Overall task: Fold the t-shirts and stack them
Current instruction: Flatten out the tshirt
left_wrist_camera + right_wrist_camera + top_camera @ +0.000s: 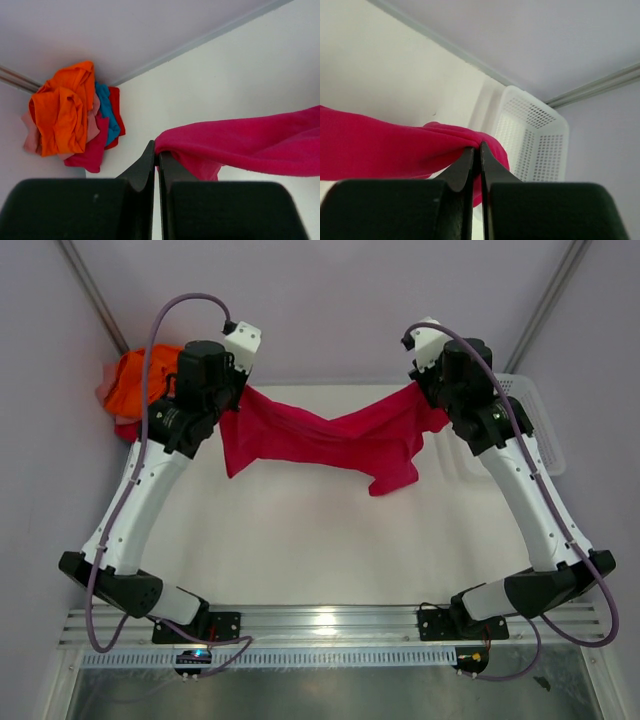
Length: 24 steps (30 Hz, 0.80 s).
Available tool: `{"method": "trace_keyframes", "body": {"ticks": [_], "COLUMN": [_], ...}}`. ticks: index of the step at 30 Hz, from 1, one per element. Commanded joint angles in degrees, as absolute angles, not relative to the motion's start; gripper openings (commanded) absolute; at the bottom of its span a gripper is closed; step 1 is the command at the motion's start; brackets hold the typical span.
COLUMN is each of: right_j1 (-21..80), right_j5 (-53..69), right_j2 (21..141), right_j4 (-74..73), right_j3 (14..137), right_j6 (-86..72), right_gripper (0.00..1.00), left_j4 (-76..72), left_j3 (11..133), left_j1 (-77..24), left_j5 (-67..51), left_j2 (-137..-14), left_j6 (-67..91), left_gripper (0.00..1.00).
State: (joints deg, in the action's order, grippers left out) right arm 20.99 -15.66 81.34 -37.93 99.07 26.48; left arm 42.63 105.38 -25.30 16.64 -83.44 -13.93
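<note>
A crimson t-shirt [320, 438] hangs stretched between my two grippers above the far part of the white table [300, 540]. My left gripper [232, 405] is shut on its left edge, and the cloth [250, 142] runs off to the right from the fingertips [156, 152]. My right gripper [425, 390] is shut on its right edge [395, 150], the cloth bunched at the tips [477, 147]. The shirt sags in the middle and a flap droops at the lower right [392, 478]. More t-shirts lie heaped in the far left corner [70, 115]: orange, blue, red and pale pink.
A white plastic mesh basket [535, 137] stands at the far right of the table, just behind my right gripper [520, 420]. The shirt heap [135, 385] sits behind my left arm. Grey walls close in the back and both sides.
</note>
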Motion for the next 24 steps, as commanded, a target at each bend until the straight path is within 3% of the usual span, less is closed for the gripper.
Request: {"method": "trace_keyframes", "body": {"ticks": [1, 5, 10, 16, 24], "right_j1": [21.2, 21.2, 21.1, 21.1, 21.1], "right_j5": [-9.8, -14.3, -29.2, -31.8, -33.2], "right_j2": [78.7, 81.5, 88.7, 96.9, 106.4], "right_j4": [-41.7, -35.9, -23.8, -16.2, -15.1], "right_j3": [104.2, 103.5, 101.3, 103.4, 119.3], "right_j6": [23.2, 23.4, 26.4, 28.0, 28.7], "right_gripper": [0.05, 0.05, 0.05, 0.04, 0.04], "left_j4": [35.0, 29.9, 24.3, 17.3, 20.0], "left_j3": [101.8, 99.6, 102.2, 107.0, 122.2], "left_j1": [-24.0, -23.2, -22.1, -19.7, -15.6], "left_j5": [19.9, 21.2, 26.1, 28.5, 27.7], "left_j2": [-83.0, -87.5, -98.1, -106.9, -111.5], "left_j6": [-12.9, -11.2, -9.8, -9.3, -8.2], "left_gripper": [0.0, 0.0, 0.0, 0.0, 0.0]}}
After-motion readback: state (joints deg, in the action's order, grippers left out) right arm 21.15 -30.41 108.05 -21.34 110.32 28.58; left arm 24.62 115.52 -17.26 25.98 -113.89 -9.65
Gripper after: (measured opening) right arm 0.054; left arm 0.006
